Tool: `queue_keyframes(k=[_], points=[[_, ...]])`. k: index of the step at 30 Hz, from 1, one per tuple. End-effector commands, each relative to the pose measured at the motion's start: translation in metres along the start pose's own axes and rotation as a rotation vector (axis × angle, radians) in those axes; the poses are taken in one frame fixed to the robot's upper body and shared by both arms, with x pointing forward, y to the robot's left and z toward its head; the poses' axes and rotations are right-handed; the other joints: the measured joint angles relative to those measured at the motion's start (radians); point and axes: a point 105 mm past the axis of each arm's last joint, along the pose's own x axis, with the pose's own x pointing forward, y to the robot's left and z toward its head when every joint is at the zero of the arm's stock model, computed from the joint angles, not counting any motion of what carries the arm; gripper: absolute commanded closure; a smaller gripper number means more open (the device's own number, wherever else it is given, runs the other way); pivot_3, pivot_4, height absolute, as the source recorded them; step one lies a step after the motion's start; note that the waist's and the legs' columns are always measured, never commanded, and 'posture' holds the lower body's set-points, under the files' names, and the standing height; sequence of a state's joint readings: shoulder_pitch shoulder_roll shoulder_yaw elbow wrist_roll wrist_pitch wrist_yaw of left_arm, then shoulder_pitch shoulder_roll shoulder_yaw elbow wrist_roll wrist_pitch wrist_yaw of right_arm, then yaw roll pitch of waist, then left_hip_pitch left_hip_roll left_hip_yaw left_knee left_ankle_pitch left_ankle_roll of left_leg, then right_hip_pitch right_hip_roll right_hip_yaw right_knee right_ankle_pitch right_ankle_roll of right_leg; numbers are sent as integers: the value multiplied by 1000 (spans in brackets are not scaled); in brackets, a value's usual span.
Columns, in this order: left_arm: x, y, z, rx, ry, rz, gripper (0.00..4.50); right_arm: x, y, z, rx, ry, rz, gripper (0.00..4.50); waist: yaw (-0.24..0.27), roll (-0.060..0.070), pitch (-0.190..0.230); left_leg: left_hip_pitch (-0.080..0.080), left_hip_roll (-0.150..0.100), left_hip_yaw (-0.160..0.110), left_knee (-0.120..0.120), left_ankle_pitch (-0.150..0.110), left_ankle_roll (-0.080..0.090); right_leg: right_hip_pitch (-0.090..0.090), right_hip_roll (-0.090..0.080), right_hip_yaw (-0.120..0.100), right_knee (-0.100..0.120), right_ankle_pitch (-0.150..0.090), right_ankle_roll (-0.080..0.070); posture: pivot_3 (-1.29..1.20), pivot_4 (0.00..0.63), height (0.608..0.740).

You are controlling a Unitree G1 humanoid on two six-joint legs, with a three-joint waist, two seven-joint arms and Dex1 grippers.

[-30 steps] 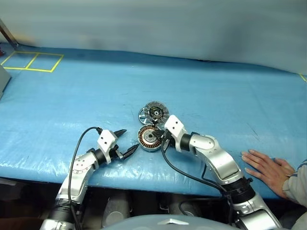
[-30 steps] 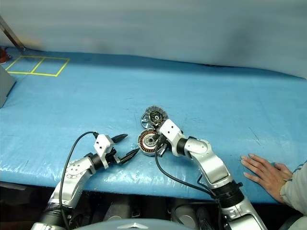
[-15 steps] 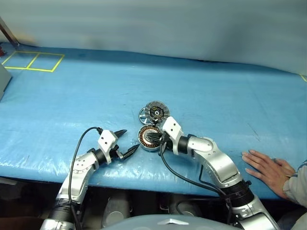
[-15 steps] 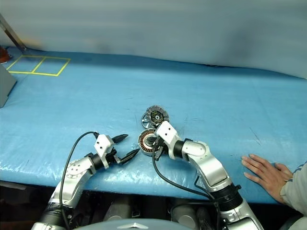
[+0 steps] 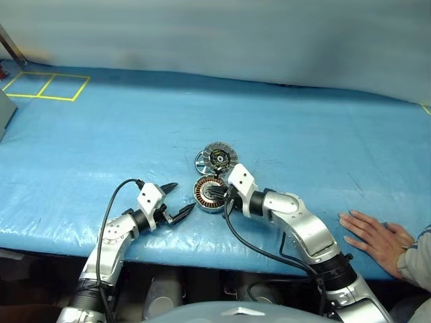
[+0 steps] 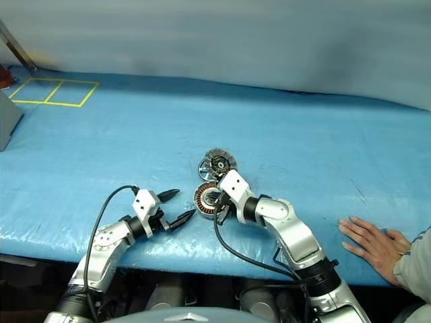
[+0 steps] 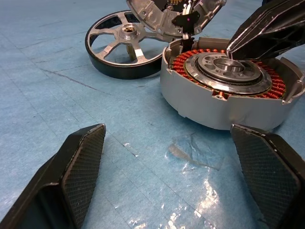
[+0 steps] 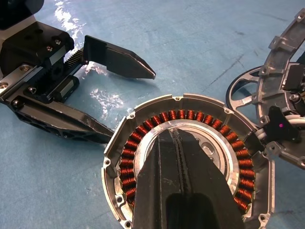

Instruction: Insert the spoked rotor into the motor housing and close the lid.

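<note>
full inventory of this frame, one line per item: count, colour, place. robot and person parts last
motor housing: 1, silver cup with copper windings, on the blue cover near the front edge, open.
lid: 1, grey, hinged to the housing's far side, swung up and open.
spoked rotor: 1, silver spokes, dark rim, on the cover beside the housing, partly under the lid.
table cover: 1, blue.
yellow tape squares: 2 adjoining, far left corner of the cover.
grey object: 1, left edge, cut off by the frame.
left claw: 1, black fingers, open, left of the housing.
right claw: 1, black fingers, shut, tip over the housing's centre.
person's hand: 1, flat on the cover's front right.
</note>
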State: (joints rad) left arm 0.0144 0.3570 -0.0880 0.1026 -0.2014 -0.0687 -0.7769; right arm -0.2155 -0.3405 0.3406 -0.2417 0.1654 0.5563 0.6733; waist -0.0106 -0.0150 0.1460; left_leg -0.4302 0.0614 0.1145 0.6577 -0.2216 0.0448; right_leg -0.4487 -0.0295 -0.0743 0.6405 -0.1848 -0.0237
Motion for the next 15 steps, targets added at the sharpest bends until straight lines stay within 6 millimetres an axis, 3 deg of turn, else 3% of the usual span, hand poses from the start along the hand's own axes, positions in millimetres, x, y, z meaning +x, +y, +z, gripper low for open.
queue_keyframes(k=[1, 15], points=[[2, 1, 6, 21, -24, 2, 0, 2, -4, -8, -16, 40, -25, 4493, 0, 0, 0, 0, 0, 0, 0, 0, 0, 0, 0, 0, 0, 0, 0, 0, 150, 740], [1, 1, 6, 20, -21, 4, 0, -1, -20, -27, -90, 148, -123, 4493, 1, 0, 0, 4, 0, -1, 0, 0, 0, 0, -1, -1, 0, 0, 0, 0, 150, 740]])
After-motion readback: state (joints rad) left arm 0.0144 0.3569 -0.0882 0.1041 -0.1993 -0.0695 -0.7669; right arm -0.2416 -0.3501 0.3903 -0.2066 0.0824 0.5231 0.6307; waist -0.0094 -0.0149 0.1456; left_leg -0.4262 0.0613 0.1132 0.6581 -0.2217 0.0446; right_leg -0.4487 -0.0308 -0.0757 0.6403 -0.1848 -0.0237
